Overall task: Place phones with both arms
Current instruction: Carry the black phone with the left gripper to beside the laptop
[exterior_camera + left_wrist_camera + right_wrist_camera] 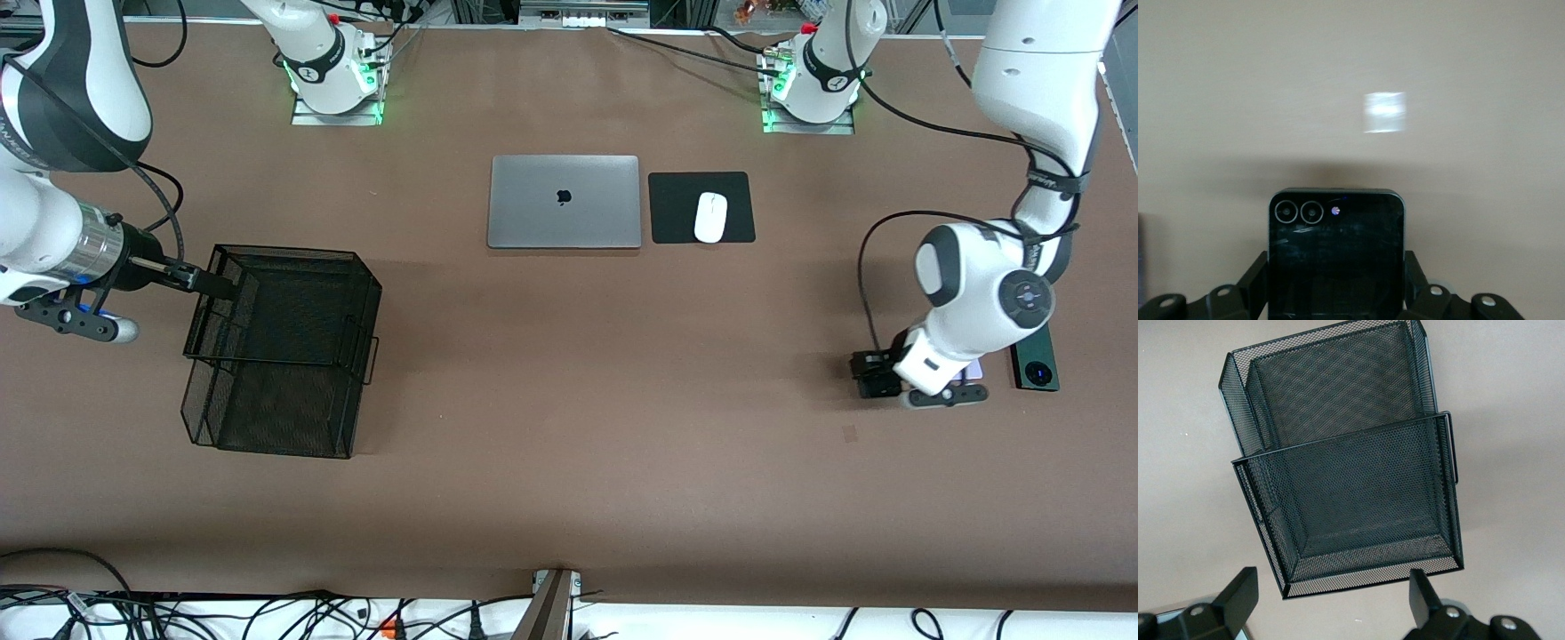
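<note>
My left gripper (874,374) is low over the table at the left arm's end. In the left wrist view my left gripper (1336,270) is shut on the small squarish black phone (1336,243), one finger (1257,275) on each side of it. The pale lilac-white phone (975,368) lies beside it, mostly hidden under the left arm. The longer dark green phone (1036,359) lies flat beside that one. My right gripper (212,283) is open and empty high above the table, clear of a black mesh basket (283,348). In the right wrist view my right gripper (1330,587) faces that basket (1351,480).
A closed grey laptop (564,202) lies mid-table toward the arm bases. A white mouse (710,217) rests on a black pad (676,213) beside it. Brown table (587,400) stretches between the basket and the phones.
</note>
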`<state>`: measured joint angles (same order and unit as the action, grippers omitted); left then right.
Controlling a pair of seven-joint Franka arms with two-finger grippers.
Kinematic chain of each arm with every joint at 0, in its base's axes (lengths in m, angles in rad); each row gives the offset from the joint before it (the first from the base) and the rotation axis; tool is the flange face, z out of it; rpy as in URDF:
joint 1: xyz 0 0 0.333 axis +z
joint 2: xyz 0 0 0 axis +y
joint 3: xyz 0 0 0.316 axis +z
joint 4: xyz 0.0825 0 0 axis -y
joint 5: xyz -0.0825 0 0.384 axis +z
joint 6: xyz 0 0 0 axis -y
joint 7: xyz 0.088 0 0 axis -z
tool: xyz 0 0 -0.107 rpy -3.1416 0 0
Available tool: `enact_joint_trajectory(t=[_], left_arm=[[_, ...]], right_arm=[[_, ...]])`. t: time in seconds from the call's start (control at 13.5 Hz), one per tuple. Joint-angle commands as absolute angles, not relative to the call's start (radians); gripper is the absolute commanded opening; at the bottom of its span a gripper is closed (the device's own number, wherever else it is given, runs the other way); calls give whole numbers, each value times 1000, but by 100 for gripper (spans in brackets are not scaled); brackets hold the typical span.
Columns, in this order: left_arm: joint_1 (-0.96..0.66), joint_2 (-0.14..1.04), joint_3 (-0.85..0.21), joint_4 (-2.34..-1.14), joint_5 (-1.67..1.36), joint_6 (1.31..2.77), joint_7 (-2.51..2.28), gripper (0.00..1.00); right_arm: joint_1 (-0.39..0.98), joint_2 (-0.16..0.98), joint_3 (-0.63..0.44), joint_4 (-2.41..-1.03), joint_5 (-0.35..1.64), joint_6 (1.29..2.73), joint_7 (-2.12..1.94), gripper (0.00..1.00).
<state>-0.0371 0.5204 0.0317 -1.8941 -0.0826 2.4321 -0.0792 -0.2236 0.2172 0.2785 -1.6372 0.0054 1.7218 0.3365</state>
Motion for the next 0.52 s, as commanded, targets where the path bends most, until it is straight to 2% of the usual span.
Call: enact_joint_trajectory(t=[0.0, 0.22, 0.44], left_arm=[[-196, 523, 44, -1832, -109, 2355, -260, 0], [-369, 549, 44, -1735, -106, 2296, -487, 0], [-539, 678, 44, -1545, -106, 2293, -673, 0]], right_arm=[[-235, 204, 284, -1647, 26, 1718, 337, 100], [-235, 204, 284, -1647, 26, 1717, 337, 100], [-235, 204, 282, -1647, 26, 1717, 337, 100]])
